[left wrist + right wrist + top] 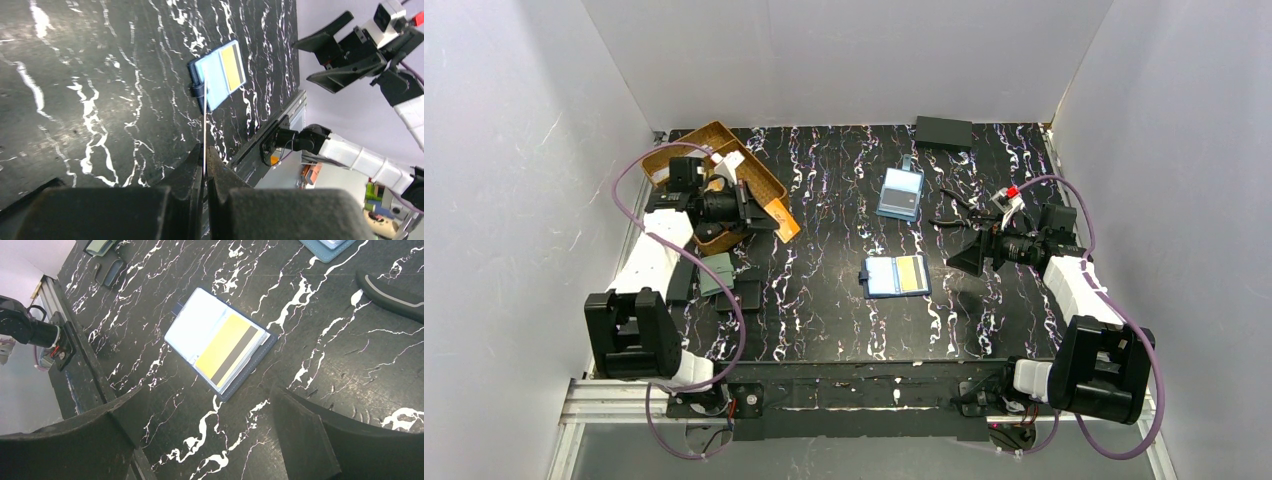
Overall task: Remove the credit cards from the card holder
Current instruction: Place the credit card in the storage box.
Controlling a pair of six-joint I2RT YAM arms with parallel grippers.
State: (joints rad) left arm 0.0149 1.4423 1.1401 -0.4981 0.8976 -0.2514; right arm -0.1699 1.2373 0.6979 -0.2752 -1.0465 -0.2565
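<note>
left gripper (205,153) clamped on an orange card (786,224) by the basket (705,138); right gripper (955,243) spread wide near the open holder (882,278).

The left gripper (205,152) was pinched shut on a thin card (205,115); the right gripper (207,405) hovered, fingers spread wide

A black, white-veined table (824,220) bears an open card holder (896,277) at centre, a blue case (900,193) beyond it, a black box (943,132) far back, a basket (686,145) far left, and a green pouch (716,273) between black rectangles (681,283).
</note>
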